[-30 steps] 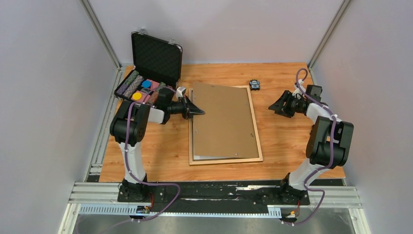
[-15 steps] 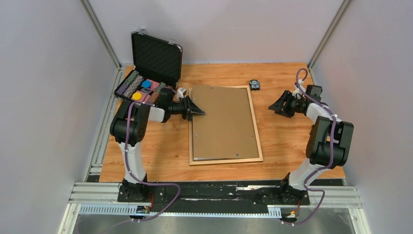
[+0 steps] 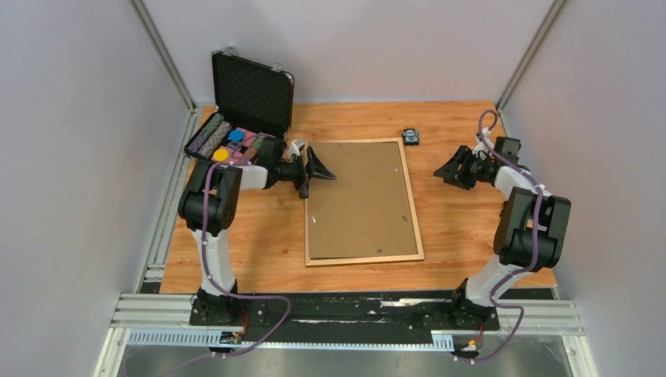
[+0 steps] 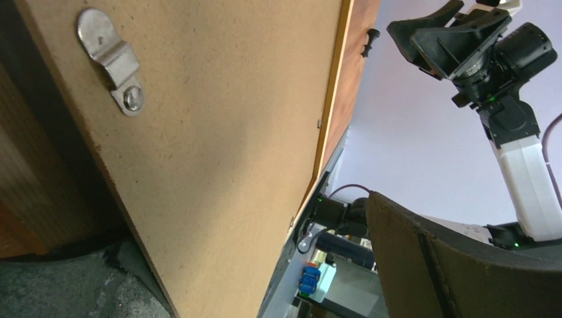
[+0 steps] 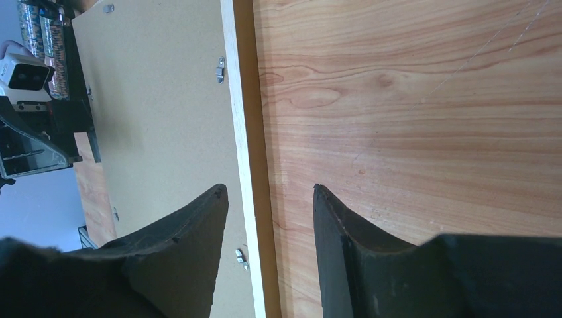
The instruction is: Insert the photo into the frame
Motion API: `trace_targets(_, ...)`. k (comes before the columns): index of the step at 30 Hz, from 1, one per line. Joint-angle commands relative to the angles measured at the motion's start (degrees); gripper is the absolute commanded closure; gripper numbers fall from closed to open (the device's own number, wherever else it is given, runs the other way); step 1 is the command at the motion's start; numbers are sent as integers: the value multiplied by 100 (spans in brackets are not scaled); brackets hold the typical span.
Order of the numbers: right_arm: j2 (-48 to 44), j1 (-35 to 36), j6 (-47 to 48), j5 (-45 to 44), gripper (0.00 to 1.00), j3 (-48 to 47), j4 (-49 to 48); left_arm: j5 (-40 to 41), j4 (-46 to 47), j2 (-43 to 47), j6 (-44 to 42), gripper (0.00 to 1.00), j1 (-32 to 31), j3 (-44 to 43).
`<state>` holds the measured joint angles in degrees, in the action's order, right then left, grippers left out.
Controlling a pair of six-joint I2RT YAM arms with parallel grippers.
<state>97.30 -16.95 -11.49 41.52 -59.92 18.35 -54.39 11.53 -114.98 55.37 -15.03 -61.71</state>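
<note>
While matte board point(image 3: 361, 200) fills the thin wooden frame point(image 3: 365, 258), left hand point(image 3: 316, 180) is spread, right hand point(image 5: 270, 191) seemingly too.

- Top view: the scene is lit evenly & softly from overhead; the table point(image 3: 471, 236) wood is rendered bright, the walls point(image 3: 78, 157) a flat pale grey, w/o glare.
- Shadows are kept short & faint; 1 small dark patch is cast beneath the left gripper point(image 3: 317, 177).
- Left wrist view: the backing board point(image 4: 219, 132) is sharp near the metal clip point(image 4: 112, 63); the near finger point(image 4: 464, 265) is underexposed & soft; a strong tilt is seen.
- Right wrist view: wood grain is crisp & well lit; the 2 fingers point(image 5: 179, 258) are left dark.
</note>
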Motion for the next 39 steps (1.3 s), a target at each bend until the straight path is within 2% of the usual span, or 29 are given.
trace_targets(1, -91, -43, 59, 146, 51, 16, -218, 113, -623, 187, -477, 0, -20, -295)
trace_targets(7, -88, -62, 50, 155, 51, 16, -218, 430, -1421, 368, -1007, 0, -62, -551)
trace_targets(16, -72, -89, 41, 164, 51, 24, -217, 759, -2105, 512, -1399, 0, -154, -738)
trace_targets(39, -44, -114, 33, 165, 51, 23, -218, 1569, -2938, 970, -2067, 0, -378, -945)
